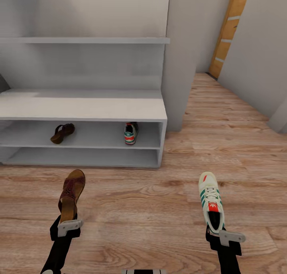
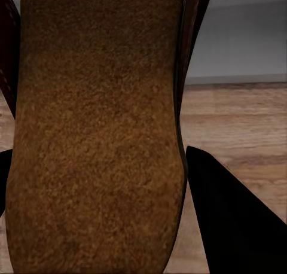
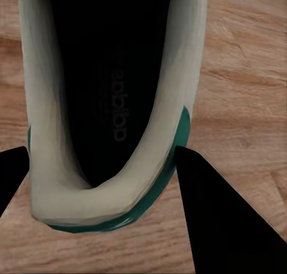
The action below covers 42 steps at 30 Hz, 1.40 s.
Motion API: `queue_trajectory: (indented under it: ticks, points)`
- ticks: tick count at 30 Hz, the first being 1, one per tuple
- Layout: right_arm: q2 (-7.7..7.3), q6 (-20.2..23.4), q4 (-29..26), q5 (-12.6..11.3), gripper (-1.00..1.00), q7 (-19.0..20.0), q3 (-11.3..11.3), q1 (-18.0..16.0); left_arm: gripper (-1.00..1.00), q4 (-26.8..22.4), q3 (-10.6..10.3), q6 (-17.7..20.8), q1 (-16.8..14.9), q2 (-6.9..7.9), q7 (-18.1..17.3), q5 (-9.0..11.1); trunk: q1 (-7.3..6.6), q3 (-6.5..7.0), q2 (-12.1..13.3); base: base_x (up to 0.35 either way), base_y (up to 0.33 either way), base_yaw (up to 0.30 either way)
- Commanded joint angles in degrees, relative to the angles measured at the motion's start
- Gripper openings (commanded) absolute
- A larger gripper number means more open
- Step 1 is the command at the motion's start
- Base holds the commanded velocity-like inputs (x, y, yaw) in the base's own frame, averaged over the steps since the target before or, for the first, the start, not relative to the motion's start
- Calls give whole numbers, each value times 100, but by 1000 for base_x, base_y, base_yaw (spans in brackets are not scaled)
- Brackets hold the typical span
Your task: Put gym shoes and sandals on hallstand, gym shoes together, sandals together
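Shoes first: I have one in each gripper, both held over the corridor floor [image 1: 159, 210] in front of the hallstand [image 1: 79, 106]. My left gripper [image 1: 68, 226] is closed on the heel end of a sandal [image 1: 71, 194]; its long axis runs away from me toward the rack, toe leaning slightly right. In the left wrist view the tan footbed [image 2: 95, 142] sits between the two dark fingers [image 2: 233, 220], which press against its sides.

My right gripper [image 1: 221, 236] is clamped on the heel of a gym shoe [image 1: 210, 200]. That shoe also points away from me, toe tilted a little to the left, laces and red tongue label up. The right wrist view looks into the dark opening of the shoe, the cream heel collar [image 3: 107, 196] seated between the fingers [image 3: 227, 214].

On the hallstand's upper open shelf, the second sandal [image 1: 62, 133] lies toward the left part of the shelf, angled, one end toward the front edge and to the left, which end I cannot tell. The second gym shoe [image 1: 130, 133] stands near the shelf's right end, its heel facing me at the front edge and its toe pointing to the back. These two are well apart.
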Motion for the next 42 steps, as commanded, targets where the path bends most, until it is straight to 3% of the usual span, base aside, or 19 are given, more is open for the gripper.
queue_trajectory:
  ticks: [1, 42]
  points:
    - [0, -3, 0, -6, -100, -2, 0, 0, -100, -1, 0, 1, 0, 0, 2, -11, 0, 0, 0, 0, 268, 0]
    - [0, -3, 23, -2, -100, -2, 0, 1, -100, -1, 1, 1, -1, 0, -2, -5, 0, 0, 0, 0, 277, 0]
